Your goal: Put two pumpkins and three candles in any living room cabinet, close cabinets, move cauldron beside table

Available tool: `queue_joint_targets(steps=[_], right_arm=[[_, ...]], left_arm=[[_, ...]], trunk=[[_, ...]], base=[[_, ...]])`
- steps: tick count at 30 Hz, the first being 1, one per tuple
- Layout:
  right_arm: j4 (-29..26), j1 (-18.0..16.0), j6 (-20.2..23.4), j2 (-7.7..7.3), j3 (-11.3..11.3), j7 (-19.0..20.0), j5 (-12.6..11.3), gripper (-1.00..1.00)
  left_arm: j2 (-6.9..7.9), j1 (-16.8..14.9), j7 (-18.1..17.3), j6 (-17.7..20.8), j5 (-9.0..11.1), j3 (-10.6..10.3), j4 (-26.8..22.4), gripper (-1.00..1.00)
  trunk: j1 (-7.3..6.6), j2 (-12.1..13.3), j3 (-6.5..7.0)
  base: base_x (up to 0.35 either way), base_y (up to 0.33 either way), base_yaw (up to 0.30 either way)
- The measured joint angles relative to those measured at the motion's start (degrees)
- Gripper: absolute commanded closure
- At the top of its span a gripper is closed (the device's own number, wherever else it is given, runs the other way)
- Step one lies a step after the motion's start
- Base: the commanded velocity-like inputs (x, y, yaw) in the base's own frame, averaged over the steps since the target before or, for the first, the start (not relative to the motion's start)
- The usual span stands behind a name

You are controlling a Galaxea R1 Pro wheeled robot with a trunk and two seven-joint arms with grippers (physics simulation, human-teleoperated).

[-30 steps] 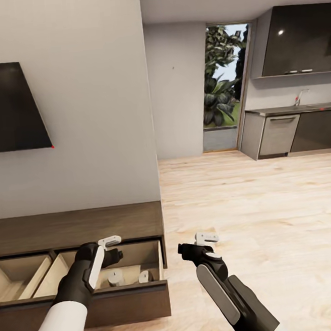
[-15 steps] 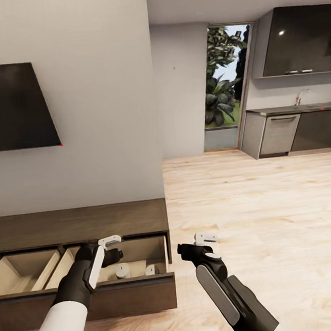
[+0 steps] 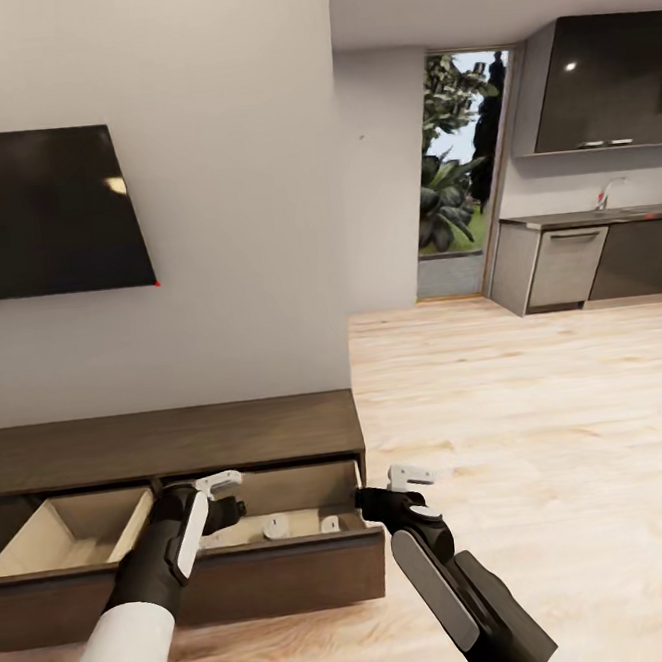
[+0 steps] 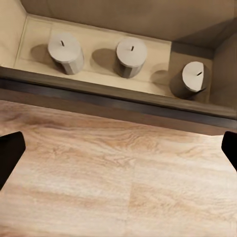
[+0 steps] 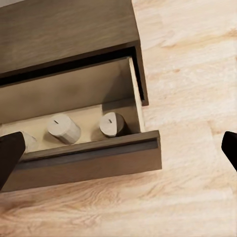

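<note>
1. Against the living-room wall: long low dark-brown wooden cabinet (image 3: 170, 440), two of its drawers pulled out, pale beige interiors showing. Compared with a second ago the whole head picture has slid rightwards, so the camera and base have moved; the cabinet itself has not.
2. Right-hand open drawer (image 5: 89, 126): three short thick pale beige-tan cylinder candles (image 4: 131, 57), upright, side by side and apart, all inside as they were a second ago.
3. Left-hand open drawer (image 3: 72, 529): pale interior, nothing discernible in the visible part.
4. Left gripper (image 3: 223, 498): black with black fingers, spread and holding nothing, hanging just in front of the candle drawer, over pale wood plank floor (image 3: 540, 423).
5. Right gripper (image 3: 395, 491): fingers spread, holding nothing, off the cabinet's right end.
6. Flat black wall-mounted screen (image 3: 44, 210), above the cabinet.
7. Judgement: candle portion appears complete; drawers not yet shut; the shifting view suggests repositioning, perhaps toward pumpkins or cauldron.
</note>
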Motion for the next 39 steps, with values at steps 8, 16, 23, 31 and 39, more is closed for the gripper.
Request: queue_joint_targets(steps=[8,16,23,31,39], right_arm=[[0.0,0.0,0.0,0.00,0.1,0.0,0.0,-1.00],[0.1,0.0,0.0,0.01,0.0,0.0,-0.1,-1.00],[0.1,0.0,0.0,0.01,0.0,0.0,-0.1,-1.00],[0.1,0.0,0.0,0.07,0.0,0.0,-0.1,-1.00],[1.4,0.0,0.0,0.23,-0.1,0.0,0.0,-1.00]], left_arm=[[0.00,0.0,0.0,0.0,0.0,0.0,0.0,-1.00],[-0.02,0.0,0.1,0.0,0.0,0.0,0.0,-1.00],[-0.08,0.0,0.1,0.0,0.0,-0.1,0.0,-1.00],[-0.15,0.0,0.1,0.0,0.0,-0.1,0.0,-1.00],[-0.43,0.0,0.2,-0.1,0.0,-0.1,0.0,-1.00]], trunk=[[0.02,0.0,0.00],[0.03,0.0,0.00],[0.03,0.0,0.00],[0.00,0.0,0.00],[0.65,-1.2,-0.53]], base=[[-0.181,0.269,0.000],[-0.306,0.051,0.000],[-0.309,0.000,0.000],[-0.096,0.000,0.000],[-0.001,0.000,0.000]])
